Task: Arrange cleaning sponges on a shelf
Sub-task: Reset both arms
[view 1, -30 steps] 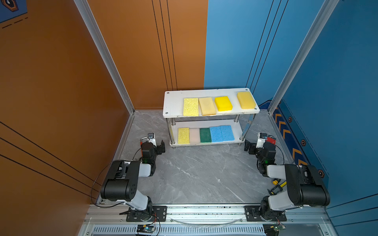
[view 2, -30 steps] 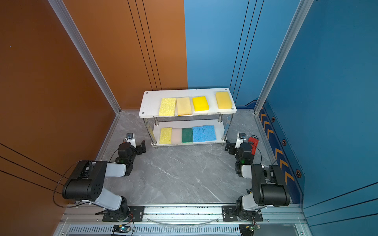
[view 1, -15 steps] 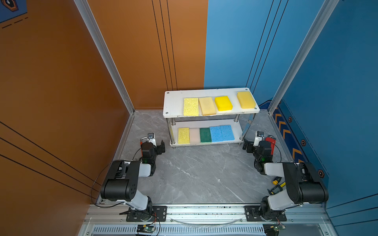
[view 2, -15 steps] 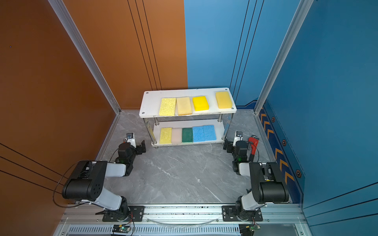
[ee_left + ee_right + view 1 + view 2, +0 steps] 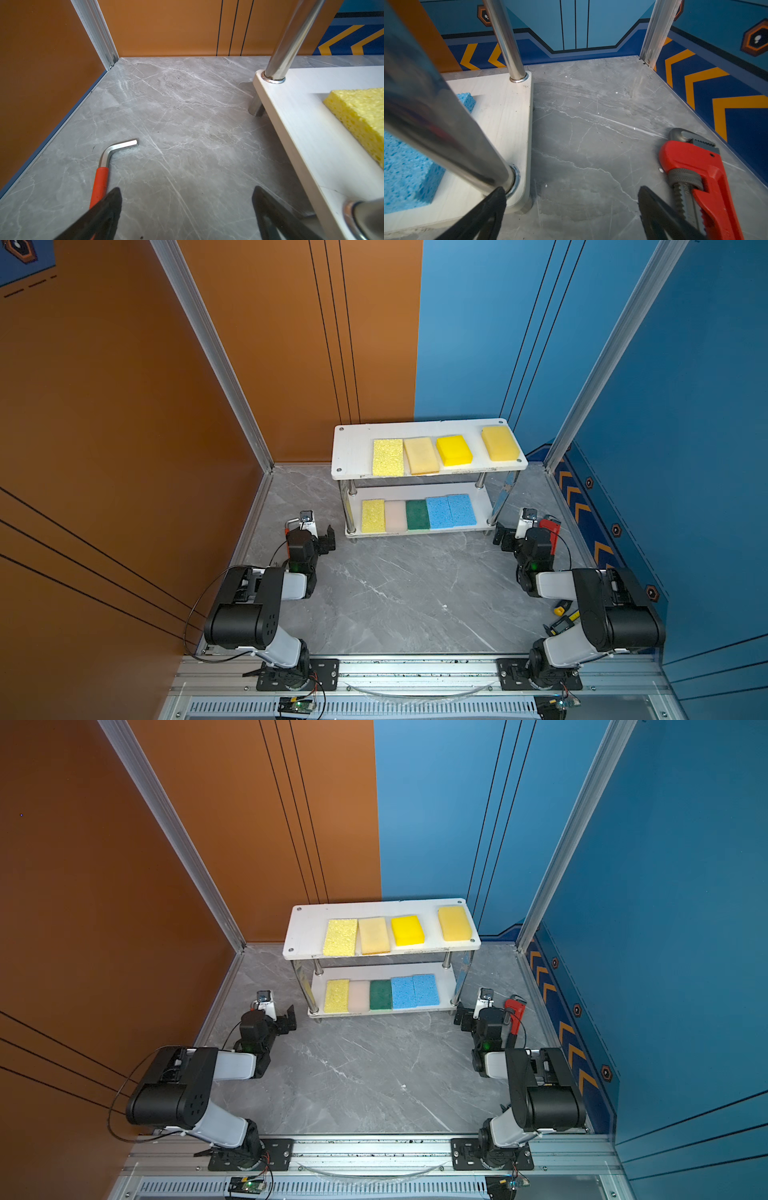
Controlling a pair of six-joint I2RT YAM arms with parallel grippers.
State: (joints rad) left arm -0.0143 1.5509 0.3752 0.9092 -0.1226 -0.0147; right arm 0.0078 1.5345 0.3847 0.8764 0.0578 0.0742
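Marble floor (image 5: 395, 593), shelf (image 5: 353, 448) lower tier partly hidden, red wrench (image 5: 550, 527) behind right arm (image 5: 557, 587)

White shelf (image 5: 353, 448), green sponge (image 5: 417, 514), grey marbled floor (image 5: 407, 593)

shelf (image 5: 353, 448) with four sponges (image 5: 454, 450) up top, five below, my left tool (image 5: 311, 533), right tool (image 5: 524, 533) open either side

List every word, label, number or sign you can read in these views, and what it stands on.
No readable words or numbers anywhere.
Orange chevrons: arrow stripes only, no lettering.
Hexagon badge: a picture, no letters.
Small tools beside the right arm: any markings are too small to read.
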